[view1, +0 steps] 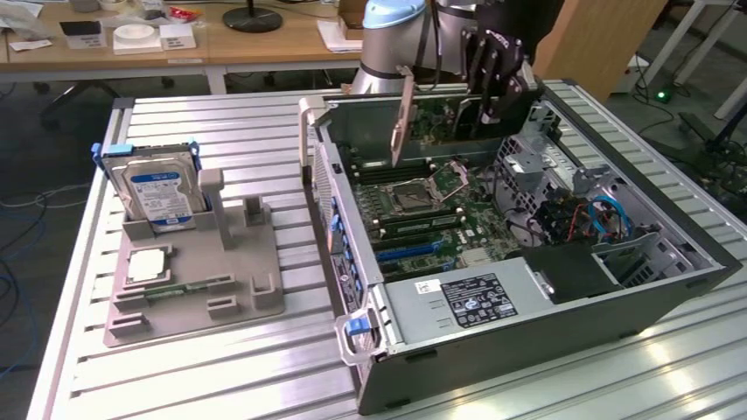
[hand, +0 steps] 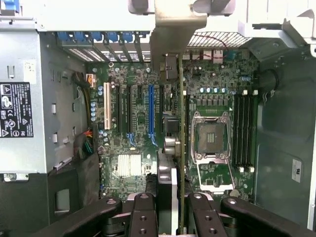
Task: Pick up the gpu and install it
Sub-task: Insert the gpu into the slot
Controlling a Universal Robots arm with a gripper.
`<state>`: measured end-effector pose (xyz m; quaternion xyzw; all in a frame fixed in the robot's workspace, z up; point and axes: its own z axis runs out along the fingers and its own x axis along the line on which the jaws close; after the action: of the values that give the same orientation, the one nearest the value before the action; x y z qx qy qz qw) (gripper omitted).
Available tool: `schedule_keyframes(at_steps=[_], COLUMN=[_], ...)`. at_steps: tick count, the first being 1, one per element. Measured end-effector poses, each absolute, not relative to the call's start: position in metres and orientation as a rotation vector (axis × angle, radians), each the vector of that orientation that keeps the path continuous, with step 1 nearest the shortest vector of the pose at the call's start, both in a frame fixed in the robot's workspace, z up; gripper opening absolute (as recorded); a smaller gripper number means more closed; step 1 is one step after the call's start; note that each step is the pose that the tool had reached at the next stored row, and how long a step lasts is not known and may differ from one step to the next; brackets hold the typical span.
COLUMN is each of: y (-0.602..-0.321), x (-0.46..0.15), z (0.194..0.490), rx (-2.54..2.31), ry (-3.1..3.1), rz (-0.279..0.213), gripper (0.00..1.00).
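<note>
Jaws closed narrowly on the gpu [view1: 435, 118], gripping its top edge. Hard drive [view1: 157, 192] stands docked at the exterior view's left; card hangs upright over the motherboard [view1: 432, 210] inside the open computer case [view1: 653, 289]. Judged light, stiff, fragile; edge grip suits.

Arm [view1: 391, 39] vert.; gripper [hand: 174, 219] clamped, pointing down.

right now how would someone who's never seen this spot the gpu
Find the open case on the slatted table. At its end by the arm, black fingers pinch a thin card standing on edge: the gpu. Unlike the blue-labelled hard drive in the grey holder, it is gripped from above, with a metal bracket at one end.
</note>
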<state>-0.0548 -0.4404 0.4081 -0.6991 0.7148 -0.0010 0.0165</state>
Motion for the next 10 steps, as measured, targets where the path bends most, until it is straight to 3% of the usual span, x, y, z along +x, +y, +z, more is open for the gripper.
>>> schedule_keyframes(at_steps=[10], y=[-0.442], x=[-0.055], z=[0.393], rx=[-2.173], ry=[2.222], rz=[-0.004], gripper=[0.29])
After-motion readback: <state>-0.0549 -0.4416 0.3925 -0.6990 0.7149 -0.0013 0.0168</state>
